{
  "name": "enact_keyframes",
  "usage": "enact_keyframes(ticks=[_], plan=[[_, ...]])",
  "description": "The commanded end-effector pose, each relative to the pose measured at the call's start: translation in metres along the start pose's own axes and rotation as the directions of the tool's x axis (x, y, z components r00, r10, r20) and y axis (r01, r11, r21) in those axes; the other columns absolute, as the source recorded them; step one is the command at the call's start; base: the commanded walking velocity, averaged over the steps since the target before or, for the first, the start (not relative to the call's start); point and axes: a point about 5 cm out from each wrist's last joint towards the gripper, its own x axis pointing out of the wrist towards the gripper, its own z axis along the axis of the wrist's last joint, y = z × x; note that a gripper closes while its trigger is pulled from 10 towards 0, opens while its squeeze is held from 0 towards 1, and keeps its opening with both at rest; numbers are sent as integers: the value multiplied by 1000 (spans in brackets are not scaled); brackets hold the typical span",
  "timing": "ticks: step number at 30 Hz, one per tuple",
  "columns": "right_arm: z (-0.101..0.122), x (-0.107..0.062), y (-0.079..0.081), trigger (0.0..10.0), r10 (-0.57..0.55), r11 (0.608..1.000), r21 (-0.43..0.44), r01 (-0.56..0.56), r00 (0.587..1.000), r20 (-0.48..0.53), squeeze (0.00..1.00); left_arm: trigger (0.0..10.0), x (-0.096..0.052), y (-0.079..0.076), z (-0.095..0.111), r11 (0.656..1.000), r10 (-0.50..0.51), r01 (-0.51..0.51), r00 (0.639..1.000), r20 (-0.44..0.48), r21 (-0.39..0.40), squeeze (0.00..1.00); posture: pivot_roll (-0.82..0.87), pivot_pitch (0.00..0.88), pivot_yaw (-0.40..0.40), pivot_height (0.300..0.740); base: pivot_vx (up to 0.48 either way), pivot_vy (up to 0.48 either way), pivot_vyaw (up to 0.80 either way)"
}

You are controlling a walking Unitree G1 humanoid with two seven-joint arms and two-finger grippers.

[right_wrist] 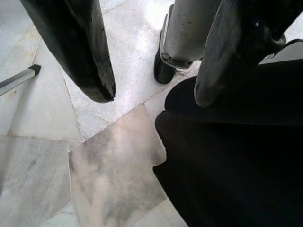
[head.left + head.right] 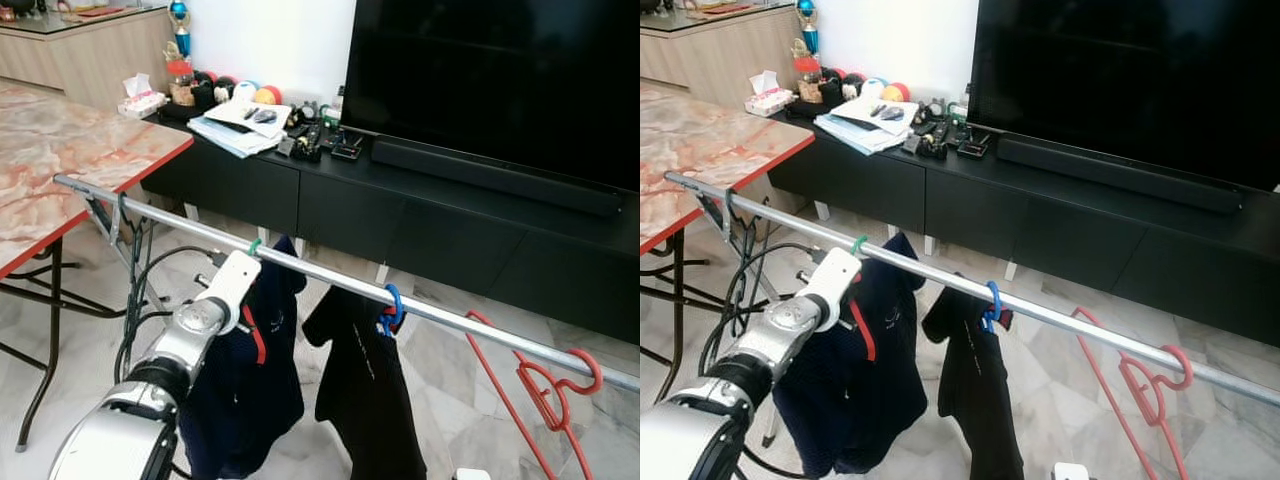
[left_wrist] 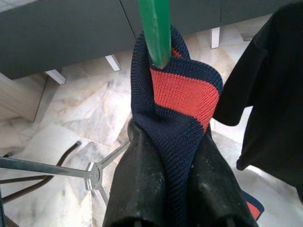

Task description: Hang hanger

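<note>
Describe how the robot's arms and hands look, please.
The left arm is silver metal with a black ribbed joint and a white wrist block. The left hand has two thick, scuffed black fingers. The right hand has two long, rounded black fingers.

Rail [image 2: 330, 280]: bare metal tube, smooth, dull shine. Green hanger [image 3: 155, 30]: smooth plastic, slight gloss; blue hanger [image 2: 392, 305] and red hanger [image 2: 545, 395] look like plastic too. Navy garment [image 3: 177, 99]: ribbed knit cloth w/ red band, matt. Black shirt [image 2: 365, 385]: plain matt cloth. Left gripper [image 3: 177, 189] fingers [image 3: 139, 184]: black, matt, scuffed, clamped on the knit. Left arm [image 2: 190, 330]: silver metal, satin. Floor [image 1: 104, 156]: polished marble-look tile. Table [image 2: 60, 160]: glossy marble-pattern top, red edge. TV cabinet [image 2: 330, 200]: black, matt.
</note>
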Motion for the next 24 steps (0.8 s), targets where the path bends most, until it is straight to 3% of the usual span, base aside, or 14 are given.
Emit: enact_keyframes(ticks=[1, 9, 15, 18, 24], plan=[[1, 0, -1, 10000, -6, 1000, 4, 6, 1000, 2, 0, 10000, -8, -11, -44, 999, -52, 49, 983, -177, -20, 0, -16, 42, -92, 740, 0, 0, 0], [-1, -1, -4, 10000, -10, 1000, 3, 10, 1000, 1, 0, 10000, -15, 2, -45, 1000, -8, 5, 986, -165, -20, 0, -11, 41, -92, 740, 0, 0, 0], [-1, -1, -4, 10000, -9, 1000, 0, 9, 1000, 1, 0, 10000, -15, 2, -39, 1000, -3, 1, 991, -132, -15, 0, -7, 36, -89, 740, 0, 0, 0], [-1, -1, -4, 10000, -10, 1000, 2, 10, 1000, 2, 0, 10000, -13, -2, -30, 998, 16, -18, 1000, -23, -55, 0, -9, 34, -85, 740, 0, 0, 0], [-1, -1, -4, 10000, -10, 1000, 2, 10, 1000, 2, 0, 10000, -13, -2, -30, 998, 16, -18, 1000, -23, -55, 0, -9, 34, -85, 740, 0, 0, 0]])
